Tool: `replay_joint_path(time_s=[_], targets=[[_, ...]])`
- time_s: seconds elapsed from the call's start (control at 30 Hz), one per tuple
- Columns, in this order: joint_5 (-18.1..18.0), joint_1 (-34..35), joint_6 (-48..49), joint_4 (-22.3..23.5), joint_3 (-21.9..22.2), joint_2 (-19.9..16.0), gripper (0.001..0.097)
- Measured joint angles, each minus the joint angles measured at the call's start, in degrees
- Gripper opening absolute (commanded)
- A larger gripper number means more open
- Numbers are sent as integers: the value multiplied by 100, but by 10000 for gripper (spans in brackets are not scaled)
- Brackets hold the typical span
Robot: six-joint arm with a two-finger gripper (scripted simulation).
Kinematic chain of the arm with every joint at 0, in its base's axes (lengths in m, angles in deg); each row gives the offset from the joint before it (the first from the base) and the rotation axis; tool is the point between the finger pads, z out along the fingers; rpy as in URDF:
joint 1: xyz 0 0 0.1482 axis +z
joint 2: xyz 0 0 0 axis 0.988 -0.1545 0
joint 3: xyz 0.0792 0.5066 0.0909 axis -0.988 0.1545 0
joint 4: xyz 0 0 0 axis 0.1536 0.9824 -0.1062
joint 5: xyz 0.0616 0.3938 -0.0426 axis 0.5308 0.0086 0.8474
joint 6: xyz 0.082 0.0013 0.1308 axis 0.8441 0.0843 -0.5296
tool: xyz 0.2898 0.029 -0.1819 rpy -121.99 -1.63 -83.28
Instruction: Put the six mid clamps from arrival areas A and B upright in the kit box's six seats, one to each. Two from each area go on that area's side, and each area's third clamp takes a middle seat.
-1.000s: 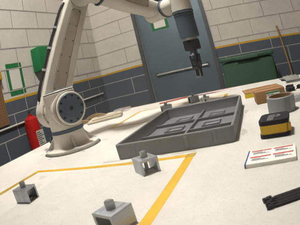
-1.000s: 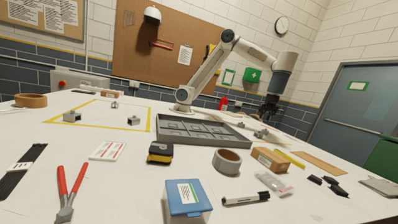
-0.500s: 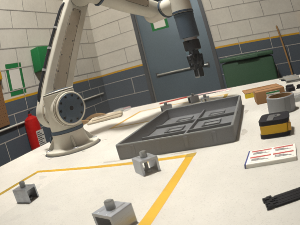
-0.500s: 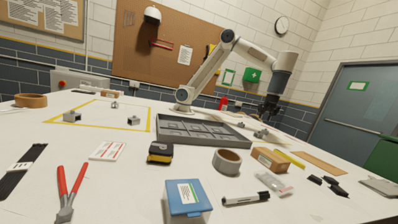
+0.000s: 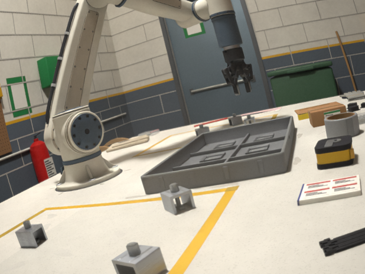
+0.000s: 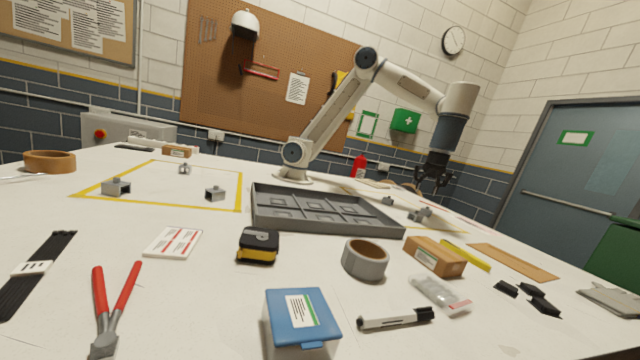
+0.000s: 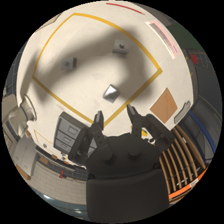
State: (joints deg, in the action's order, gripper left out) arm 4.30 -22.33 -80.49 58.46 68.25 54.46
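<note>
Three grey mid clamps sit in the far yellow-taped area beyond the kit box: one [image 7: 111, 93] lies tipped over almost straight below the fingers, and two [image 7: 68, 63] [image 7: 121, 46] stand upright farther off. Three more clamps [image 5: 177, 198] [image 5: 30, 234] [image 5: 138, 259] stand in the near taped area. The grey kit box [image 5: 230, 150] lies between the areas, its seats empty. My gripper [image 5: 240, 86] hangs open high above the far area, holding nothing.
A grey-blue door and a green bin [image 5: 302, 82] stand behind the table. The arm's base [image 5: 85, 165] sits left of the box. A tape roll [image 5: 342, 124], a cardboard box [image 5: 323, 113], a black-and-yellow block [image 5: 334, 152] and a label card [image 5: 329, 189] lie right of it.
</note>
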Motion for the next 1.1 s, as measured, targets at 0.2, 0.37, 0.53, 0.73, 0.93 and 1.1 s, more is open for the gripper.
replay_joint_path(time_s=[0.2, 0.37, 0.53, 0.73, 0.93, 1.1], targets=[[0, 0, 1143, 0, 0, 0, 600], [0, 0, 2056, 0, 0, 0, 600], [0, 0, 2875, 0, 0, 0, 600], [0, 0, 3673, 0, 0, 0, 600], [0, 0, 4222, 0, 0, 0, 600], [0, 0, 4484, 0, 0, 0, 600]])
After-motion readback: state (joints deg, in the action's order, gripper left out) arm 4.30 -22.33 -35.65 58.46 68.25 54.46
